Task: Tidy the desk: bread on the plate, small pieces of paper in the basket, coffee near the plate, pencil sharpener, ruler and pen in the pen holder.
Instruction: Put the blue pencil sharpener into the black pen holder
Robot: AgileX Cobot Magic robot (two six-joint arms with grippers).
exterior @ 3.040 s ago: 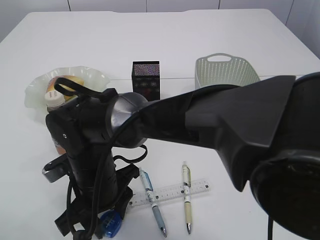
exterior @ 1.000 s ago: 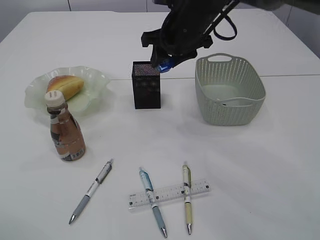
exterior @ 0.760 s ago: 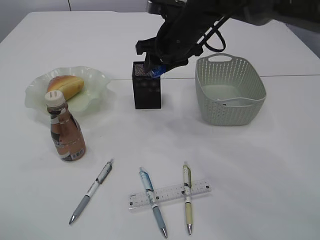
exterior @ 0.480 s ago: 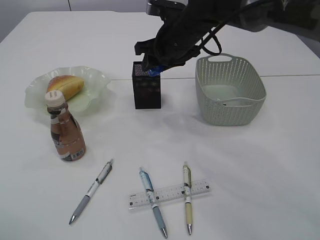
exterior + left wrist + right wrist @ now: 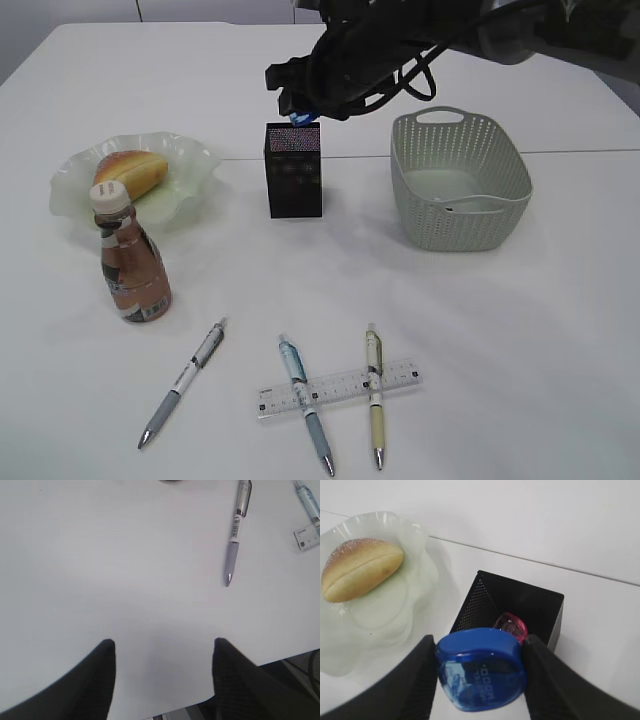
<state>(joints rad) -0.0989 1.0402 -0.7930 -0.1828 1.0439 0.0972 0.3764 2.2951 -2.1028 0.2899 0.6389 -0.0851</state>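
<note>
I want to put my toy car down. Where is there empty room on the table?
Bare spots: between the coffee bottle and the basket, and right of the ruler. It's crowded around the three pens and near the plate.

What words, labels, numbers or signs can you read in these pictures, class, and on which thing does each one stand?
Blue pencil sharpener held in the right tool: embossed lettering, too blurred to read.
Coffee label: print too small to read.
Ruler: scale marks show, numbers too small to read.
Grey-grip pen: a barcode-like sticker, unreadable.
Other two pens, pen holder: no text readable.
</note>
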